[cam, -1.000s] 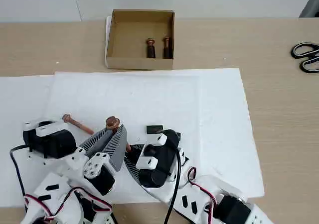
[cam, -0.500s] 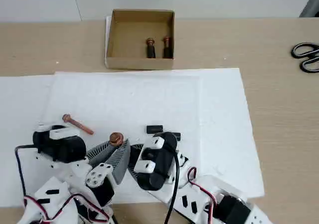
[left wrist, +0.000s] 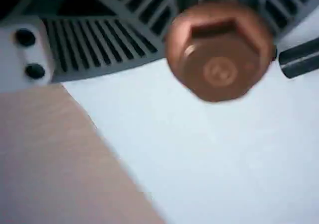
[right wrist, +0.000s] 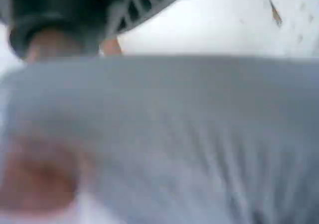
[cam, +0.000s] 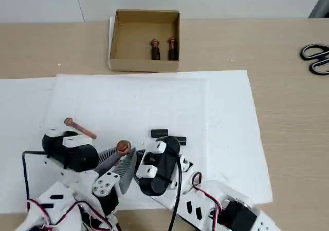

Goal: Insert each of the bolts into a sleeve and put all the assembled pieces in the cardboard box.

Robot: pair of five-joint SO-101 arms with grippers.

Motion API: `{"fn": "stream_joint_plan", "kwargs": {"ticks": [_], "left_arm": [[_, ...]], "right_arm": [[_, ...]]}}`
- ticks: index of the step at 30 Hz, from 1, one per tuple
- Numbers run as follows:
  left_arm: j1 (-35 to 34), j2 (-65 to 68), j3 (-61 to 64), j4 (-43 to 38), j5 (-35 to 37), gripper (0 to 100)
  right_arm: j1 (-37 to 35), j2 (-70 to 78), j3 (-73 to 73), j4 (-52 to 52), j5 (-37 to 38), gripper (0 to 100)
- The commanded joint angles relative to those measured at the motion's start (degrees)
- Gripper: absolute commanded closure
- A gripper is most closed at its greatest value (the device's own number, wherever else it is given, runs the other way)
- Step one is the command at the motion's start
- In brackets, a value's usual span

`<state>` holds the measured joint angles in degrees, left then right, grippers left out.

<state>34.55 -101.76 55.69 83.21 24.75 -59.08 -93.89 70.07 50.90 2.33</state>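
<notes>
Copper-headed bolt (left wrist: 218, 52) gripped in left fingers (cam: 127, 165); loose bolt (cam: 79, 128), black sleeve (cam: 159, 133), second sleeve (cam: 179, 139) nearby; scissors (cam: 316, 59) well apart.

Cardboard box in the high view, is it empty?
No, a sleeved bolt and a second sleeved bolt lie side by side inside the cardboard box, near its front wall.

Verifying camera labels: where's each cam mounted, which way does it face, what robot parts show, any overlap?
High view: fixed above the table, looking down over the sheet to the cardboard box; left arm and right arm at the near edge, left claw shut on a bolt.
Left wrist view: on the left wrist, looking along its claw at the sheet; ribbed fingers flank the bolt head.
Right wrist view: on the right wrist, against a grey surface; too blurred to name.
Shared: high and left wrist both show bolt and sheet.
</notes>
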Motion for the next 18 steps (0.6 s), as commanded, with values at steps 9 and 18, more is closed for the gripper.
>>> {"fn": "stream_joint_plan", "kwargs": {"ticks": [9, 18], "left_arm": [[0.97, 0.44, 2.24, 1.05, -3.08, 99], [0.88, 0.26, 2.24, 1.23, -1.32, 93]], "right_arm": [[0.66, -1.63, -1.05, -1.98, 0.62, 99.5], [0.66, -1.63, -1.05, -1.98, 0.62, 99.5]]}}
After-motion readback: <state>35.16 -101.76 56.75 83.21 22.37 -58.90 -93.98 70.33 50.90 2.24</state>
